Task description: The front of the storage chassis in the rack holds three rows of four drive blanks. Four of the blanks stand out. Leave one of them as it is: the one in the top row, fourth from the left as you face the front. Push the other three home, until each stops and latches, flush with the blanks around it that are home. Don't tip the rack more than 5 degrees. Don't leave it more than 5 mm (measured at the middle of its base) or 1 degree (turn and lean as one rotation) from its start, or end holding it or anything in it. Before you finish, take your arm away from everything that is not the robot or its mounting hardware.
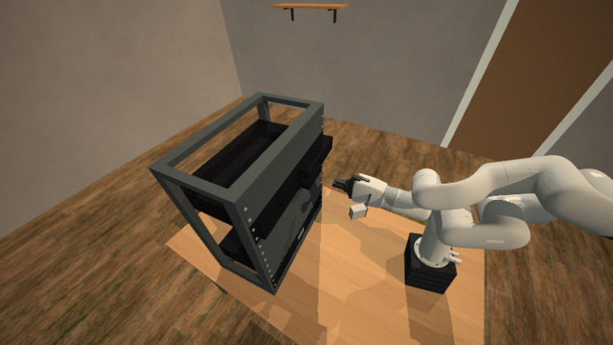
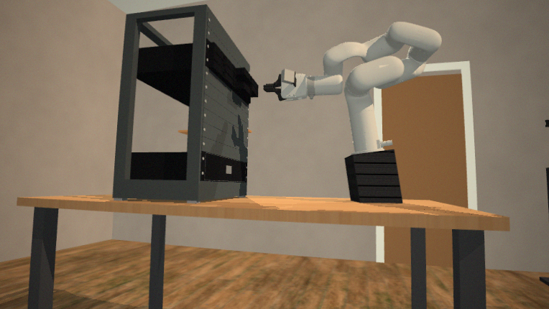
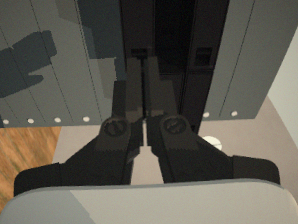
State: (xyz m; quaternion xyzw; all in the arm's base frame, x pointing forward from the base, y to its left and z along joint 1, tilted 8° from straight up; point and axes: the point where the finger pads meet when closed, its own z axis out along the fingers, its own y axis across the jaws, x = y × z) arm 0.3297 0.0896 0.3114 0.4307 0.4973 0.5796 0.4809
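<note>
My claw (image 2: 269, 88) is pinched fully shut on nothing, fingers together like a blunt ram, hanging level just short of the storage chassis (image 2: 230, 72) high in the rack (image 2: 196, 115), which stands toward the bench (image 2: 269, 215) end opposite my pedestal (image 2: 384, 192). The proud drive blanks (image 2: 247, 84) look rigid and light, sliding on rails until a latch bites. I judge they want no grasp: a square push on the face centre, gentle, since the tall rack could tip or shift.
</note>
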